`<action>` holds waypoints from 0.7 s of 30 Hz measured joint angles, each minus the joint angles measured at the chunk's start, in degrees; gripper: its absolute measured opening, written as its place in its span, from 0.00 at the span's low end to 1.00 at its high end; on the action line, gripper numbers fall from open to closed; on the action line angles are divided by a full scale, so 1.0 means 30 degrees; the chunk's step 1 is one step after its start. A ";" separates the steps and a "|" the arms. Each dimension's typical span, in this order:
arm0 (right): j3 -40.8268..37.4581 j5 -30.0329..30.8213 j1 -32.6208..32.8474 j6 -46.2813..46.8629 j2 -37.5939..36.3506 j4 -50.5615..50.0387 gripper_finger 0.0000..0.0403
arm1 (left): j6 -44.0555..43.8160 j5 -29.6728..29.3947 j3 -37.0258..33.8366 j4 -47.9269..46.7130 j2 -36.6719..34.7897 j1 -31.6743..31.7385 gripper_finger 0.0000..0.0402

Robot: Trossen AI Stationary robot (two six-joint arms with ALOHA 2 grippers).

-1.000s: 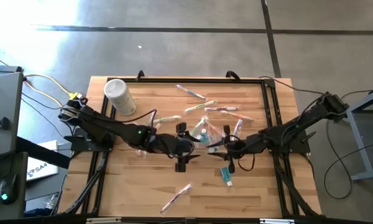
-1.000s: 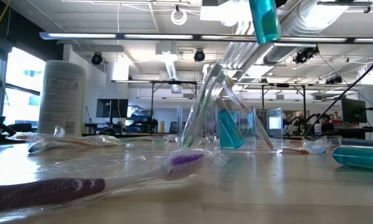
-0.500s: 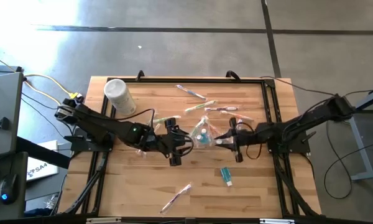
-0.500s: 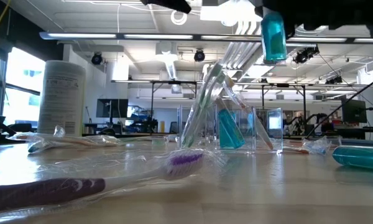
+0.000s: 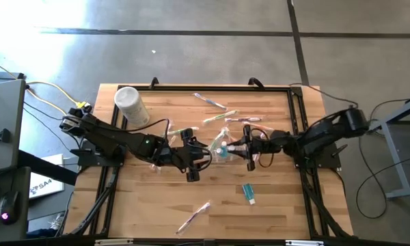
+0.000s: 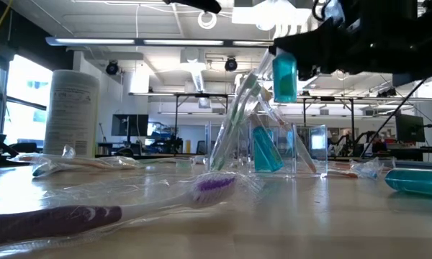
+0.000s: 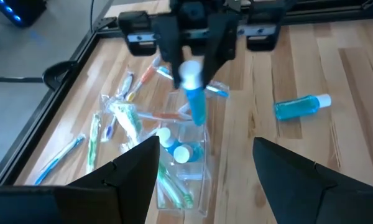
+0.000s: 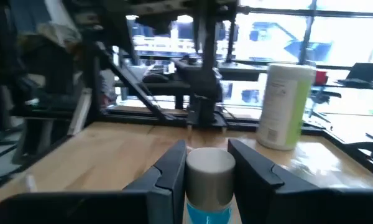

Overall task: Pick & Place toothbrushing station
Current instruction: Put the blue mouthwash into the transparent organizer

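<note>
Toothbrushing station (image 7: 185, 163) sits mid-table, seemingly clear of table edges (image 5: 212, 234).

A white cylindrical tub (image 5: 131, 105) stands at the wooden table's (image 5: 280, 212) corner, wrapped toothbrushes (image 5: 193, 217) scattered about.

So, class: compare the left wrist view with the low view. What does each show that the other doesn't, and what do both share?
Only the left wrist view shows both fingers of the left gripper, open, before the clear holder, and a blue bottle's white cap on the wood.

Only the low view shows the white tub and a purple-bristled wrapped toothbrush up close.

Both show the right gripper holding a blue bottle above the clear holder.
</note>
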 joint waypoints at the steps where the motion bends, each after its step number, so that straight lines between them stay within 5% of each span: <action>1: 0.0019 0.0028 -0.0147 0.0177 0.0444 0.0391 0.22 | -0.0021 0.0007 0.0007 -0.0063 0.0000 0.0000 0.63; 21: 0.0736 0.1605 -0.1000 0.1486 0.5051 0.2201 0.22 | -0.0138 0.0014 0.0000 -0.0166 0.0022 0.0007 0.63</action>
